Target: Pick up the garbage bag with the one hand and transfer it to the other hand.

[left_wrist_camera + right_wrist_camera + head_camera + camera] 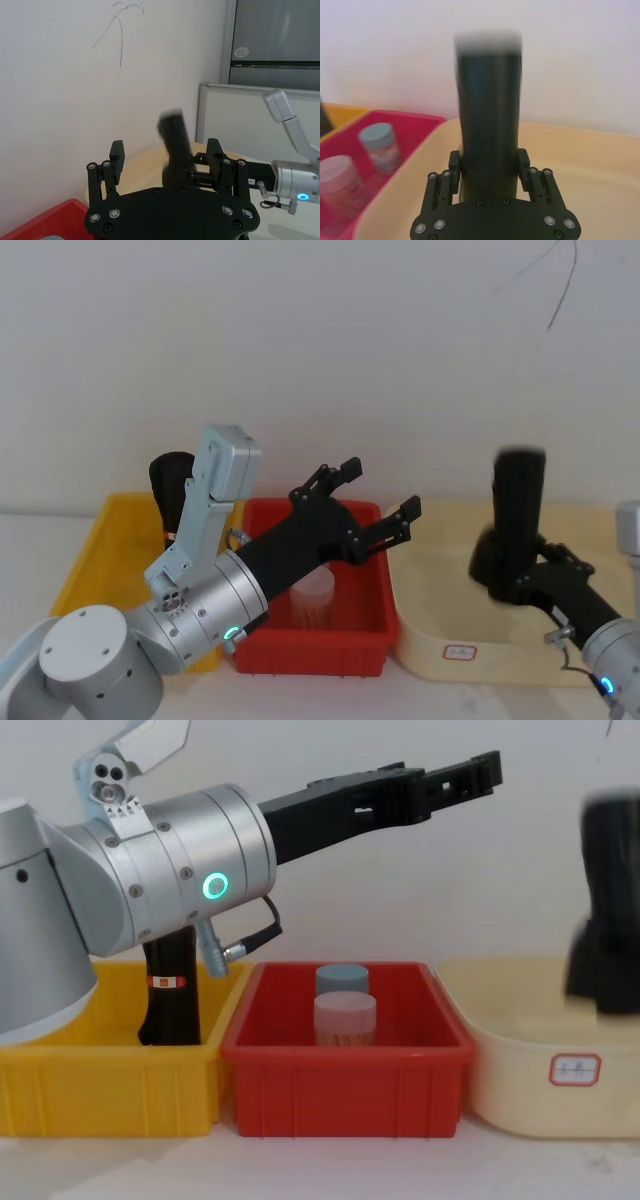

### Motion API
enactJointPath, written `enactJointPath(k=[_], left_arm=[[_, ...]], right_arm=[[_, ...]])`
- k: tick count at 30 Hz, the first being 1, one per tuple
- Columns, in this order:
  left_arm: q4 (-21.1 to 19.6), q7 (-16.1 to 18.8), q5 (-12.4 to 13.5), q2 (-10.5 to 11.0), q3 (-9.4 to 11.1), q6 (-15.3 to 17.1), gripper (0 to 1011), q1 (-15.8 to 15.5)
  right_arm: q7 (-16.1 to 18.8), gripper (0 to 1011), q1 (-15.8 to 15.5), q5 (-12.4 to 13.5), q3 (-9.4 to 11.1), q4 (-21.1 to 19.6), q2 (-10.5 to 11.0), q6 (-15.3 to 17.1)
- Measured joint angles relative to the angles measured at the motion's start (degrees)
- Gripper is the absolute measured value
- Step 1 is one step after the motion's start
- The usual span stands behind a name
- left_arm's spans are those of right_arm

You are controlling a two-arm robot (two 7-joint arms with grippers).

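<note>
The garbage bag point(520, 505), a thick black roll with no label band, stands upright above the cream basin point(440, 650). My right gripper point(515, 575) is opening around its lower part. In the right wrist view, the fingers point(454, 165) are on both sides of the roll point(490, 110). My left gripper point(380, 490), on the silver arm with the green ring, hovers open above the red bin point(310, 655) and points toward the roll. Nothing is between its fingers. In the left wrist view, the roll point(175, 140) stands beyond the open left gripper point(166, 150). In the chest view, the roll point(612, 870) is at the right edge.
A second black roll point(170, 990) with a red-and-white band stands in the yellow bin point(100, 1090) at the left. Two lidded jars point(345, 1015) sit in the red bin point(345, 1090). The basin point(520, 1090) carries a small label. A white wall is close behind.
</note>
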Motion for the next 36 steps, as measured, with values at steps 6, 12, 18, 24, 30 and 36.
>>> enactJointPath(k=[6,12,18,24,30,36], left_arm=[[0.0,0.0,0.0,0.0,0.0,0.0,1000,0.0],[0.0,0.0,0.0,0.0,0.0,0.0,1000,0.0],[-0.1,0.3,0.1,0.1,0.0,-0.2,1000,0.1],[-0.6,1.8,0.7,0.5,-0.6,-0.7,1000,0.6],[-1.7,3.9,1.6,1.2,-1.8,-1.1,1000,1.6],[-2.9,6.3,2.5,2.0,-3.4,-1.4,1000,2.9]], right_arm=[[-1.9,794,0.9,-0.8,1.4,1.8,-0.7,0.6],[-2.6,947,1.3,-1.2,2.2,2.8,-1.2,1.0],[-2.0,1000,1.3,-1.3,2.5,2.7,-1.5,1.2],[0.1,1000,1.1,-1.0,2.2,1.6,-1.4,1.4],[2.7,1000,0.9,-0.4,1.3,0.3,-1.2,1.5],[5.3,1000,0.9,0.3,0.0,-0.9,-0.9,1.6]])
